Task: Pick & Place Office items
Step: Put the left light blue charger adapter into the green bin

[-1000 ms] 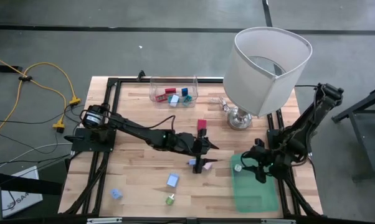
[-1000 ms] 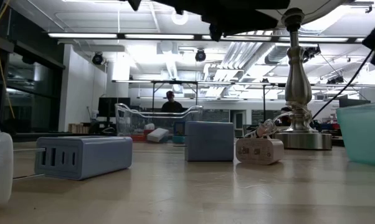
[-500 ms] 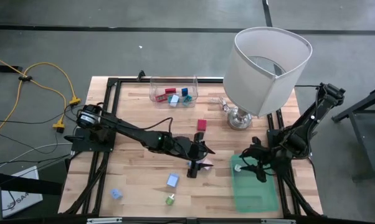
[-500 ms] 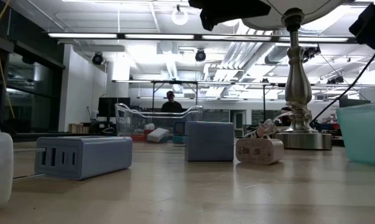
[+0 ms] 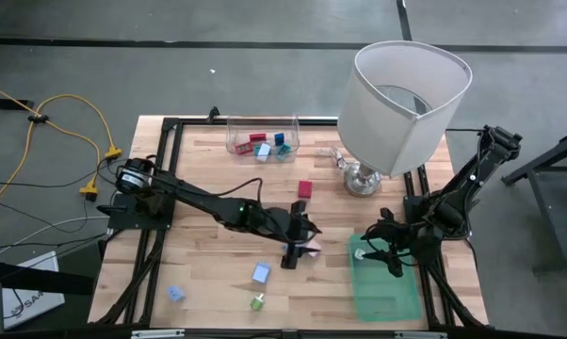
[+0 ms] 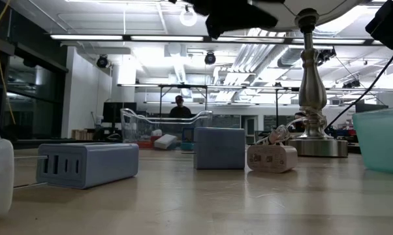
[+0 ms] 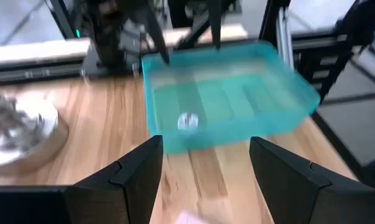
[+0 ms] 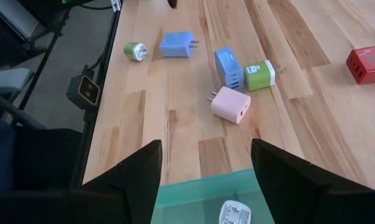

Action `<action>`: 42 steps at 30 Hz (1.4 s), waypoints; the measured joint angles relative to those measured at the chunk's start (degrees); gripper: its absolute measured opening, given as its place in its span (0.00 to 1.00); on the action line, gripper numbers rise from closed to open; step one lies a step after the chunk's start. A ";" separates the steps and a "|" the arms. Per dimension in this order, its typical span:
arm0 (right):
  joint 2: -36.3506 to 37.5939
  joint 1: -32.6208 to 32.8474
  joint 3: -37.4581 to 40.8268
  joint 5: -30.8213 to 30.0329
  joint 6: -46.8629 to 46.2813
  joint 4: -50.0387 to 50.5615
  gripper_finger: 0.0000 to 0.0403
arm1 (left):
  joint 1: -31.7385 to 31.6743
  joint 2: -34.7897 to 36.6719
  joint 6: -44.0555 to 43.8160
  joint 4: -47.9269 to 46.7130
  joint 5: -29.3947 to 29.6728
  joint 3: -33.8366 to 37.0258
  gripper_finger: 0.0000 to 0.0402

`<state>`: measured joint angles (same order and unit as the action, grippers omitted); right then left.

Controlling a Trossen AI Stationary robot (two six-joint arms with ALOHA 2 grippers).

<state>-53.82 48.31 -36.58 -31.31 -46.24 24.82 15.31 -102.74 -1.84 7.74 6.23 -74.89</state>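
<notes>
The office items are small plug-like blocks. A pink one (image 8: 231, 104), a blue one (image 8: 228, 67) and a green one (image 8: 259, 74) lie together mid-table, below my left gripper (image 5: 296, 247), which hangs open above them and touches nothing. Farther off lie a red block (image 5: 305, 188), a blue block (image 5: 261, 273), a light blue one (image 5: 175, 293) and a green one (image 5: 257, 302). A white item (image 7: 187, 120) lies in the teal tray (image 5: 387, 287). My right gripper (image 5: 371, 250) hovers open over the tray's far left corner.
A big white lamp (image 5: 406, 99) stands at the far right on a metal base (image 5: 362, 181). A clear bin (image 5: 263, 139) holding red and blue pieces sits at the far edge. Bare wood lies along the near edge, left of the tray.
My left gripper has swung a little toward the table's near edge; it stays open.
</notes>
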 joint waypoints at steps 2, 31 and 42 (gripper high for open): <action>0.00 0.00 0.00 0.00 0.00 0.00 0.58 | 0.00 0.00 -0.69 -2.09 -0.01 0.00 0.58; -0.02 0.00 0.00 0.00 0.00 -0.22 0.58 | 6.61 6.87 -12.13 -35.24 6.66 0.63 0.58; -0.02 0.00 0.00 0.00 0.00 -0.22 0.58 | 19.44 9.16 -38.06 -46.06 22.20 2.01 0.58</action>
<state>-53.84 48.31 -36.58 -31.31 -46.24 24.60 34.75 -93.58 -39.90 -38.33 28.43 -72.88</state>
